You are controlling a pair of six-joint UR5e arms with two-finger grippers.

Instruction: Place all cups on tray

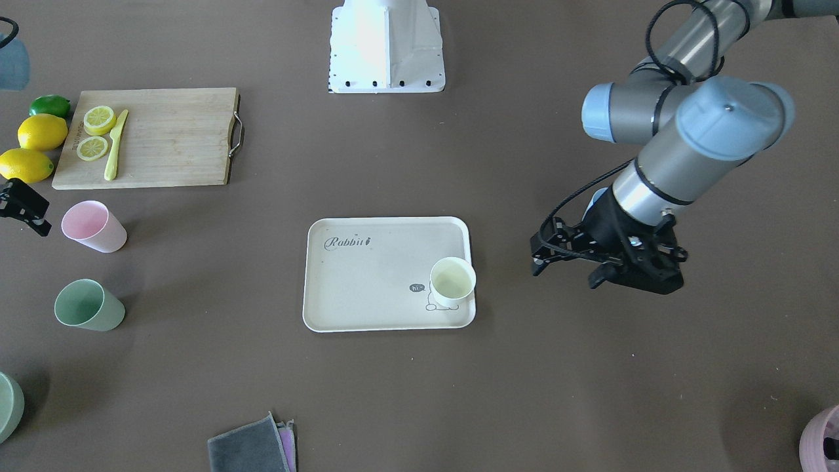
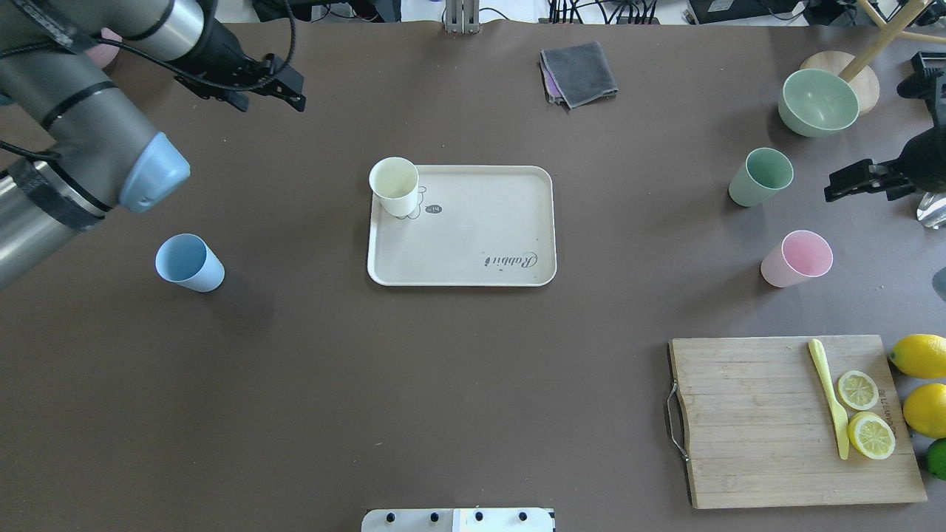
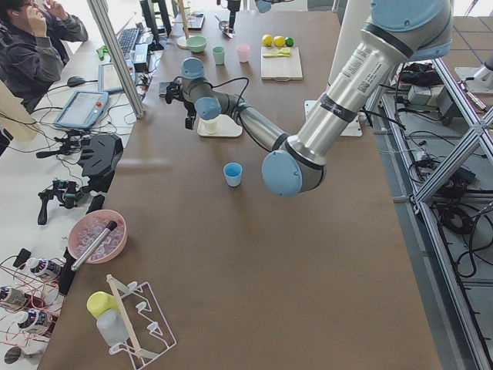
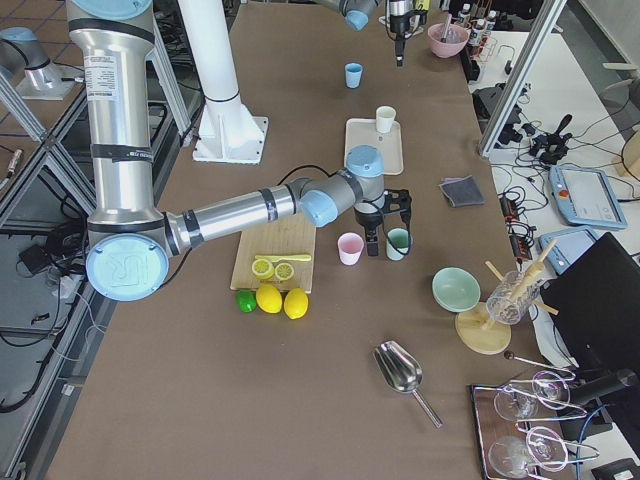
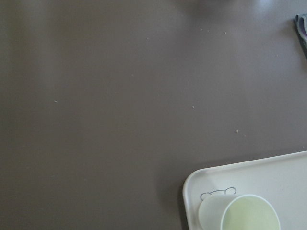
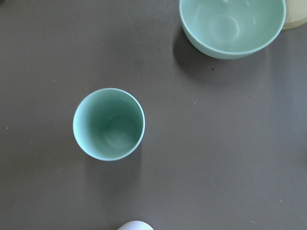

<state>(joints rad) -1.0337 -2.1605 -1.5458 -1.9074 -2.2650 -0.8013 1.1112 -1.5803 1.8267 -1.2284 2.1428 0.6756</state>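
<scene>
- Presently, one of four placed: cream-yellow cup (image 2: 394, 185) stands upright in a corner of the tray (image 2: 473, 236); blue cup (image 2: 188, 262), sage-green cup (image 2: 760, 176) and pink cup (image 2: 797, 258) stand on the table.
- Next, likely: right gripper (image 2: 835, 188), near the pink cup, must descend and grasp it.
- Pincers: both jaws apart, empty; left gripper (image 2: 299, 92) clear of the tray.

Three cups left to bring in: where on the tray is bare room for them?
The tray is bare through its middle and along the "Rabbit" script end. Only the corner diagonally opposite the script holds the cream-yellow cup.
</scene>
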